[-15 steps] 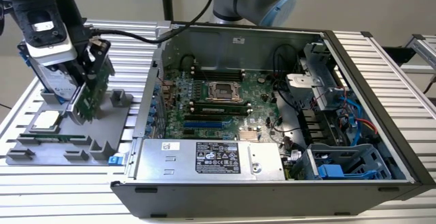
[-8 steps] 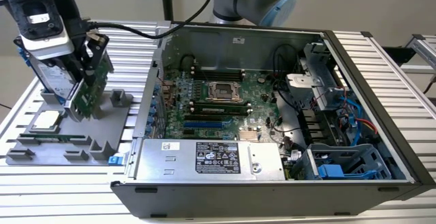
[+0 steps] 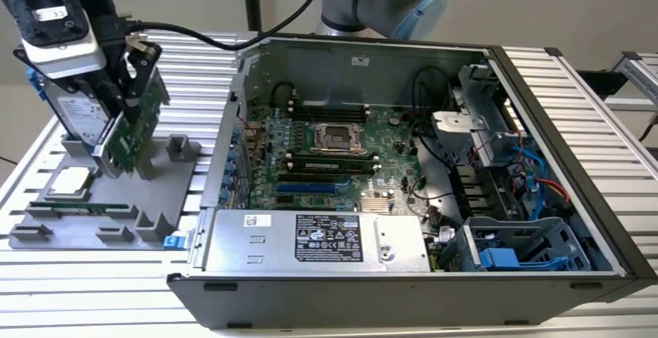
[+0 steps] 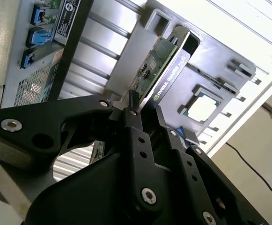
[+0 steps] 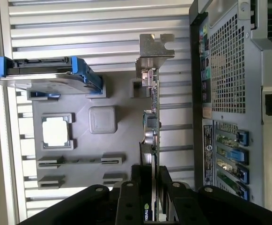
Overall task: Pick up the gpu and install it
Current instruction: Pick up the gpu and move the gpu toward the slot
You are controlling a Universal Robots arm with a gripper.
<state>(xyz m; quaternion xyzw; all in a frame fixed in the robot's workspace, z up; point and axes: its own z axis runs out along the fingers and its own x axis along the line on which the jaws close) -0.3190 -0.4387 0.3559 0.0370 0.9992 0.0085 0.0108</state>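
jaws: clamped on 1 gpu [image 3: 134, 134], upright; 1 hard drive [image 3: 82, 116] just beside; 1 grey tray [image 3: 154, 209] below

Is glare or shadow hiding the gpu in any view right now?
Second wrist view: table slats behind the gpu are blown out white, but the card stays readable. First wrist view: glare on the hard drive, none on the card. Exterior view: even light, no heavy shadow over it.

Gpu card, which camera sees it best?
The exterior view: the gpu shows its green face, held above the grey tray. The second wrist view shows its green board and black edge, held in the claw; the first wrist view shows its thin edge and silver bracket.
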